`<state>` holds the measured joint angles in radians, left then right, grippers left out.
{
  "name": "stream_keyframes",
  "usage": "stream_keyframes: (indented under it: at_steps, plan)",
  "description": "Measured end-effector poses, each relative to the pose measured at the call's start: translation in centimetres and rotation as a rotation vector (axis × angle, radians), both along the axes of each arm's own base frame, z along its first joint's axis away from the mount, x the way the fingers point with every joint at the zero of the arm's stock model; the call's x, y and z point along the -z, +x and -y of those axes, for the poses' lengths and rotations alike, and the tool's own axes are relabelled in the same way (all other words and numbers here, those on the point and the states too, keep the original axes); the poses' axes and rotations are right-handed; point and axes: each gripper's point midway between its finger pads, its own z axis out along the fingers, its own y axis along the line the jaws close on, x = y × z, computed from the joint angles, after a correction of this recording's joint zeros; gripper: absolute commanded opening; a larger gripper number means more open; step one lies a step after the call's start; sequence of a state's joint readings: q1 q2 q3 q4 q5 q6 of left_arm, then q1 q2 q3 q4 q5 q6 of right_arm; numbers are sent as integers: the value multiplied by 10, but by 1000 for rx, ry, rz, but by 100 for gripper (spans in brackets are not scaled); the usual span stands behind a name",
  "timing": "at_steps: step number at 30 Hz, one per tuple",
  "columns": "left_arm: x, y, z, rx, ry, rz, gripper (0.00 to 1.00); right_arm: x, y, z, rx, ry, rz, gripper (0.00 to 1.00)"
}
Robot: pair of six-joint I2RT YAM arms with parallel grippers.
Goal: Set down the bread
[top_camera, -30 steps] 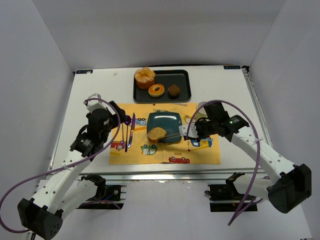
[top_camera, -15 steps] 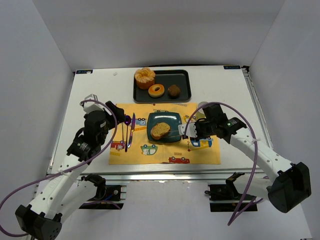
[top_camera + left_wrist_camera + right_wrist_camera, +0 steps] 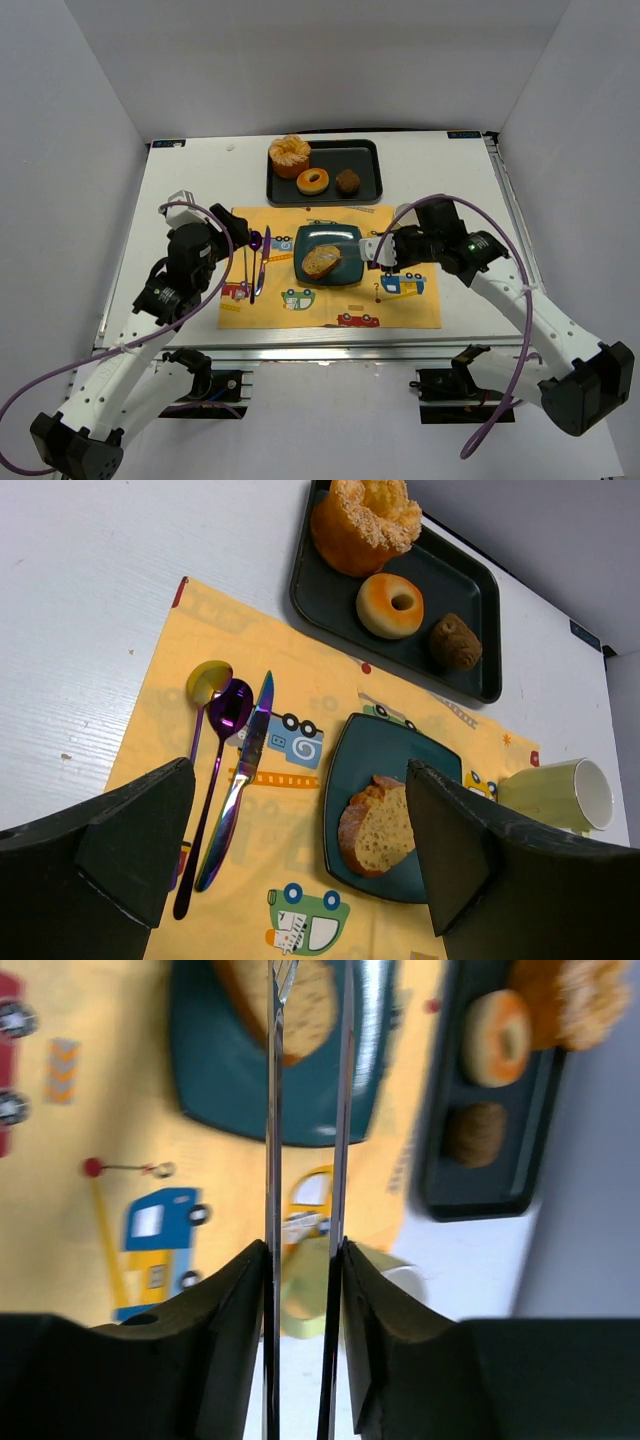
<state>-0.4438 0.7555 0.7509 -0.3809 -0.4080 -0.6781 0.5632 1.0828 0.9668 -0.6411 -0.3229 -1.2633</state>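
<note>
The right end effector [image 3: 303, 1260] was closed on a pair of thin metal tongs [image 3: 273, 1110], with its two fingers [image 3: 235, 1340] pressing the arms of the tongs from outside, so the gap between them was narrow. The arms of the tongs stood a little apart from each other and reached forward over the dark teal square plate [image 3: 335, 238]; their tips were at the right edge of the bread [image 3: 322, 260], and I cannot tell if they touched it. The bread lay flat on the plate, in its near left part, with the pale crumb facing up. The plate stood in the middle of a yellow placemat [image 3: 300, 310] with printed cars, on the white counter [image 3: 200, 180]. Just right of the plate, under the right arm, there was a pale yellow-green mug [image 3: 560, 790]. The left end effector [image 3: 300, 850] was wide open with nothing between its fingers, and it hung above the left side of the placemat. Below it, left of the plate, a purple spoon [image 3: 225, 780], a purple knife [image 3: 245, 770] and a small golden spoon [image 3: 205, 685] lay side by side. Behind the placemat a black tray [image 3: 360, 160] carried a big orange cake [image 3: 290, 155], a ring donut [image 3: 313, 181] and a small dark muffin [image 3: 348, 181].
</note>
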Motion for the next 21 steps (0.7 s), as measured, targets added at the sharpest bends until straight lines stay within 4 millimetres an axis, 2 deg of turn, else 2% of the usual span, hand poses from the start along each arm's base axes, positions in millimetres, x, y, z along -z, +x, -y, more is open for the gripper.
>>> stream_keyframes:
  at_steps: [3, 5, 7, 12, 14, 18, 21]
  plan:
    - [3, 0, 0, 0, 3, -7, 95, -20, 19, -9, 13, 27, 58, 35]
    - [4, 0, 0, 1, 3, -8, 95, -23, 41, -17, 37, 22, 82, 32]
    - [4, 0, 0, 1, 3, -8, 95, -18, 71, -28, 72, 0, 93, 30]
    - [3, -1, -1, 0, 0, -2, 95, 12, 158, -58, 159, -88, 99, 33]
    - [0, -3, -1, -1, -7, 8, 95, 16, 183, -65, 185, -109, 122, 36]
    - [-4, -7, -3, -4, -27, 32, 95, 13, 215, -72, 211, -147, 183, 41]
    - [-4, -9, -4, -8, -38, 39, 95, 10, 222, -70, 216, -171, 213, 44]
